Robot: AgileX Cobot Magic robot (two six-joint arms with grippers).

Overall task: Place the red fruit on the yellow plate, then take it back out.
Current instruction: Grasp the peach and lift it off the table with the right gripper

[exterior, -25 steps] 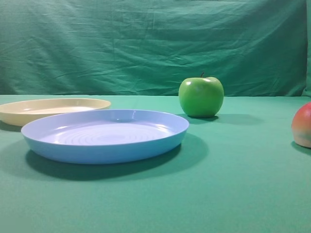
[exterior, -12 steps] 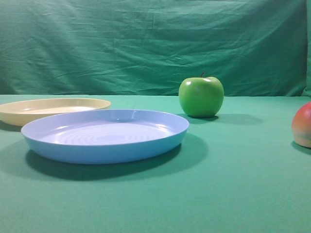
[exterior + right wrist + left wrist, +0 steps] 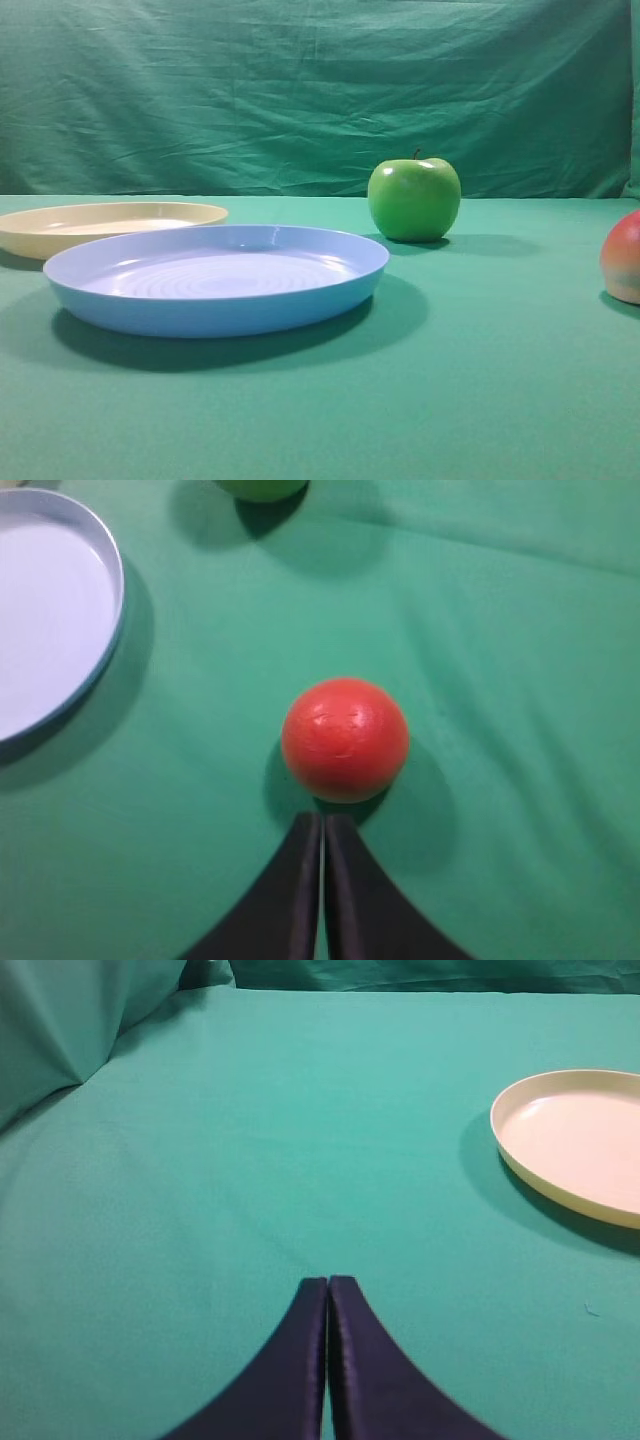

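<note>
1. Everywhere, a green cloth (image 3: 480, 400) is covering the table, and a wrinkled green backdrop (image 3: 300, 90) is hanging behind it and meeting it at a straight seam.
2. Farthest left, the yellow plate (image 3: 110, 226) is sitting flat on the cloth with nothing on it, partly behind the blue plate (image 3: 215, 278), which is lying nearer the camera.
3. Off past the yellow plate, the left gripper (image 3: 328, 1285) is hovering over bare cloth with its dark fingers pressed together and nothing between them.
4. Right of centre, the green apple (image 3: 414, 199) is standing upright near the backdrop, stem up.
5. At the right edge, the red fruit (image 3: 623, 258) is resting on the cloth, well apart from both plates.
6. Just in front of that fruit, the right gripper (image 3: 322, 822) is showing its fingers touching each other, tips close to the fruit but holding nothing.
</note>
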